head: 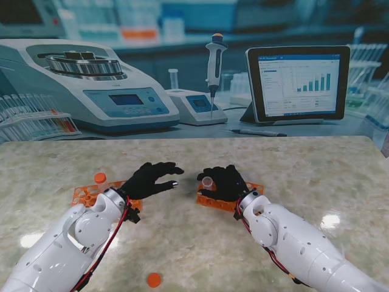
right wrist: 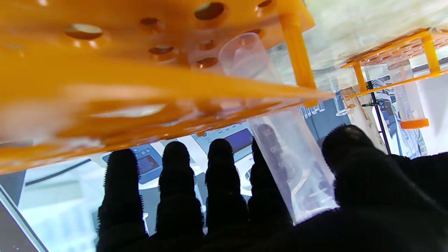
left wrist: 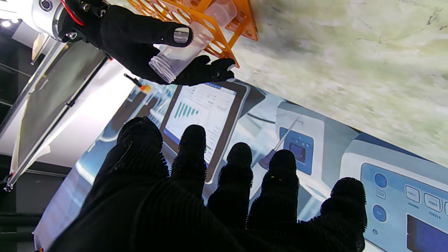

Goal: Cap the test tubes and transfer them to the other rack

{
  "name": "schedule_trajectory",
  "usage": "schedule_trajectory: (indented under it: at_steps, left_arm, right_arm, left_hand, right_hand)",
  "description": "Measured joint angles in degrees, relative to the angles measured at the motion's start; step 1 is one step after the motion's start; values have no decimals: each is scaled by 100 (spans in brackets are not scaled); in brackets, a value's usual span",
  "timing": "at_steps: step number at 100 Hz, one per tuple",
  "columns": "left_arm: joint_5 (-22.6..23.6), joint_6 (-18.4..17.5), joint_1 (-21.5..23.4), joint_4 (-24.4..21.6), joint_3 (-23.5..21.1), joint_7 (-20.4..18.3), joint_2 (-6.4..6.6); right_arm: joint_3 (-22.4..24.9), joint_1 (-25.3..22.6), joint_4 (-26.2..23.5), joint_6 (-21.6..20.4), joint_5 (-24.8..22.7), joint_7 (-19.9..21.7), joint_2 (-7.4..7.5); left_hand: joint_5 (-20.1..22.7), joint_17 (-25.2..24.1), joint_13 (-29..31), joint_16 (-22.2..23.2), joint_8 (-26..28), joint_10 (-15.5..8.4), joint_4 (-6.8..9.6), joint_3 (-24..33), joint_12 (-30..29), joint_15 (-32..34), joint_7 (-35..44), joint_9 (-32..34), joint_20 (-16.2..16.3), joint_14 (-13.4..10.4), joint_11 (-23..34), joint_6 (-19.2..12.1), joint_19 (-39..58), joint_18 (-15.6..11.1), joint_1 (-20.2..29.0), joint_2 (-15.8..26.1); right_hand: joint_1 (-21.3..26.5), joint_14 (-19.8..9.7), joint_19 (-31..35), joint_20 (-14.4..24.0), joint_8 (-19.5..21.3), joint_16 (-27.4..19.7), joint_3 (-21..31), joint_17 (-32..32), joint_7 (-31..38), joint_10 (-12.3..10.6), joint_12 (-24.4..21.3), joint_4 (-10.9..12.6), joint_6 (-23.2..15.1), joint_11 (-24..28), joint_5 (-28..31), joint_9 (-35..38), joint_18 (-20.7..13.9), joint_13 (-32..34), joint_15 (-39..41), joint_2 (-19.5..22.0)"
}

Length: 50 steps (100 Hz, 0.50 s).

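My right hand (head: 223, 182) is part open around a clear uncapped test tube (head: 208, 181) that stands tilted in the right orange rack (head: 214, 202). In the right wrist view the tube (right wrist: 294, 168) runs through the rack (right wrist: 140, 87) between thumb and index finger of the right hand (right wrist: 224, 210). The left wrist view shows that hand (left wrist: 136, 42) part open around the tube (left wrist: 175, 57). My left hand (head: 152, 178) hovers open with fingers spread beside the left orange rack (head: 87, 194), holding nothing. That rack carries a tube with an orange cap (head: 99, 177). A loose orange cap (head: 154, 280) lies nearer to me.
A printed lab backdrop with a centrifuge (head: 91, 85), pipette (head: 214, 67) and tablet (head: 298, 82) stands behind the marble table (head: 304, 176). The far rack (right wrist: 395, 52) with its capped tube (right wrist: 409, 101) also shows in the right wrist view.
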Motion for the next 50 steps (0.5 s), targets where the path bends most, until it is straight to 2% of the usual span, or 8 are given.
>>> schedule_trajectory:
  at_steps: [20, 25, 34, 50]
  left_arm:
    - [-2, 0, -14, 9, 22, -6, 3]
    - [-3, 0, -18, 10, 24, -11, 3]
    - [-3, 0, -23, 16, 25, -15, 3]
    - [-5, -2, -28, 29, 30, -19, 4]
  right_arm:
    - [-2, -1, 8, 26, 65, 37, -16]
    - [-13, 7, 25, 26, 83, 38, -23]
    - [-21, 12, 44, 26, 117, 44, -36]
    - [-9, 7, 45, 26, 135, 67, -44]
  left_hand:
    - [0, 0, 0, 0, 0, 0, 0, 0, 0, 0, 0, 0, 0, -1, 0, 0, 0, -11, 0, 0]
    - [0, 0, 0, 0, 0, 0, 0, 0, 0, 0, 0, 0, 0, -1, 0, 0, 0, -12, 0, 1]
    - [0, 0, 0, 0, 0, 0, 0, 0, 0, 0, 0, 0, 0, -1, 0, 0, 0, -14, 0, 1]
    - [1, -1, 0, 0, 0, 0, 0, 0, 0, 0, 0, 0, 0, -2, 0, 0, 0, -22, 0, 1]
  right_hand:
    - [282, -14, 0, -62, -26, -2, -376, -1, 212, -135, -3, -13, -115, -1, -5, 6, -11, 0, 0, 139]
    - [458, -21, 0, -62, -148, -2, -695, -1, 347, -142, -4, -17, -143, -1, -19, 8, -14, 0, 0, 274]
    - [833, -73, 0, -63, -601, -4, -1325, -2, 674, -145, -4, -131, -144, -1, -81, 8, -60, 0, 0, 480]
    - [991, -73, 0, -64, -721, -49, -1466, -2, 872, -145, -4, -207, -144, -1, -92, 10, -61, 0, -1, 563]
